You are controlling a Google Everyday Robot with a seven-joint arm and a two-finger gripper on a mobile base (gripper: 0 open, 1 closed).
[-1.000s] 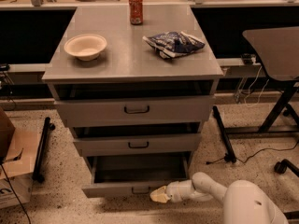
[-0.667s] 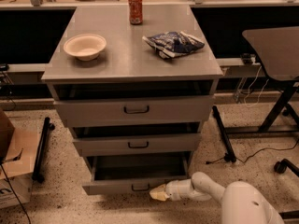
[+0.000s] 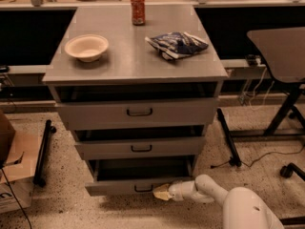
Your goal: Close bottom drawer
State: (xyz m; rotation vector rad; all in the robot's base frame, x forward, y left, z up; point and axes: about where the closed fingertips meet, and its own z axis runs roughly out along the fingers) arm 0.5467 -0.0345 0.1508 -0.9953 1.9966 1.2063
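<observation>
gripper (image 3: 160, 192) at front edge of the open bottom drawer (image 3: 116, 187)

Well above my tool (image 3: 159, 192), which sits low by the speckled floor (image 3: 66, 209), the grey counter (image 3: 128, 63) carries a cream bowl (image 3: 86, 47) at its left, a red can (image 3: 137, 9) at the back and a crumpled blue bag (image 3: 177, 45) on the right. A cardboard box (image 3: 12, 175) stands far left.

At bottom drawer (image 3: 114, 188) front, end effector (image 3: 161, 192) just right of handle (image 3: 143, 189).
</observation>
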